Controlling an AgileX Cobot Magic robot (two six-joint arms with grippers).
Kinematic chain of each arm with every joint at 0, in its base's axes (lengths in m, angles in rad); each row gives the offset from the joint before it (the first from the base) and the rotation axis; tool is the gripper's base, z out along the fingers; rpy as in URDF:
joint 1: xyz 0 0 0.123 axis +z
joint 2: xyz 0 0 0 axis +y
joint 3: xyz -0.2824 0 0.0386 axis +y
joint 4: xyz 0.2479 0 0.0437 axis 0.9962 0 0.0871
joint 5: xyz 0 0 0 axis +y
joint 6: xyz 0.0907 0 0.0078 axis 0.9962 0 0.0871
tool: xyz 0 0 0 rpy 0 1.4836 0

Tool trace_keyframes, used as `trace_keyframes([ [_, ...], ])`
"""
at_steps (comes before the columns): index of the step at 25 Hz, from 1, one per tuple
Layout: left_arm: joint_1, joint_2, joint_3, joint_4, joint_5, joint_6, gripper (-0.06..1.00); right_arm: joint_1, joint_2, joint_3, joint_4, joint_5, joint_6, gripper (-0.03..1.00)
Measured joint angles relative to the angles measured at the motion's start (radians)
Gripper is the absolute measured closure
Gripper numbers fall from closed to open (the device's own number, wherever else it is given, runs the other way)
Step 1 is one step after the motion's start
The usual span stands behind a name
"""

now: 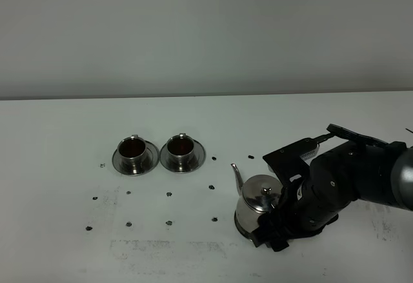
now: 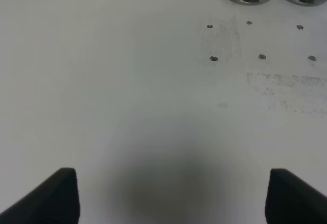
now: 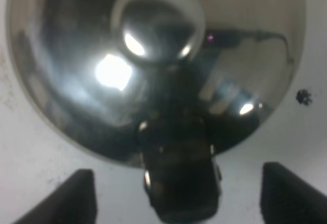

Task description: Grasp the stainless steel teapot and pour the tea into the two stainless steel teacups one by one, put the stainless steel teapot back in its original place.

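Steel teapot [image 3: 153, 66] handle between open R hand [image 3: 176, 196] fingers

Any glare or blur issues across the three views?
Right wrist: stainless steel teapot fills the frame, soft focus, bright glare spots and dark mirrored reflections on its lid. Left wrist: sharp, a soft shadow on the table between the fingertips. Exterior high: even, flat light, teacups clear.

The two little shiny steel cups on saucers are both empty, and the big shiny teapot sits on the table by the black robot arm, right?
Not quite: the two small shiny steel cups are not empty. The exterior high view shows dark reddish-brown tea inside both. The rest holds: they stand on round steel saucers, and the big shiny steel teapot sits upright by the black right arm.
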Motion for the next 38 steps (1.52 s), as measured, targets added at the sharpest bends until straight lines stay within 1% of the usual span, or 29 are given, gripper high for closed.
trace_keyframes([
  [2, 0.000, 0.000, 0.000, 0.000, 0.000, 0.000, 0.22, 0.000, -0.018, 0.000, -0.013, 0.017, 0.001, 0.29],
  [5, 0.000, 0.000, 0.000, 0.000, 0.000, 0.000, 0.22, 0.000, -0.067, 0.000, -0.044, 0.061, 0.002, 0.28],
  [9, 0.000, 0.000, 0.000, 0.000, 0.000, 0.000, 0.22, -0.001, -0.192, 0.000, -0.086, 0.159, 0.002, 0.32],
  [15, 0.000, 0.000, 0.000, 0.000, 0.000, 0.000, 0.22, -0.009, -0.475, 0.000, -0.101, 0.239, 0.002, 0.44],
  [19, 0.000, 0.000, 0.000, 0.000, 0.000, 0.000, 0.22, -0.009, -0.667, 0.000, -0.103, 0.309, 0.002, 0.53],
  [23, 0.000, 0.000, 0.000, 0.000, 0.000, 0.000, 0.22, -0.009, -0.788, 0.000, -0.077, 0.316, 0.003, 0.62],
  [28, 0.000, 0.000, 0.000, 0.000, 0.000, 0.000, 0.22, -0.012, -0.865, 0.000, -0.045, 0.321, 0.003, 0.72],
  [31, 0.000, 0.000, 0.000, 0.000, 0.000, 0.000, 0.22, -0.062, -0.912, 0.000, -0.011, 0.369, 0.003, 0.76],
  [35, 0.000, 0.000, 0.000, 0.000, 0.000, 0.000, 0.22, -0.176, -0.998, 0.030, 0.037, 0.485, -0.014, 0.79],
  [38, 0.000, 0.000, 0.000, 0.000, 0.000, 0.000, 0.22, -0.256, -1.079, 0.087, 0.070, 0.542, -0.015, 0.80],
])
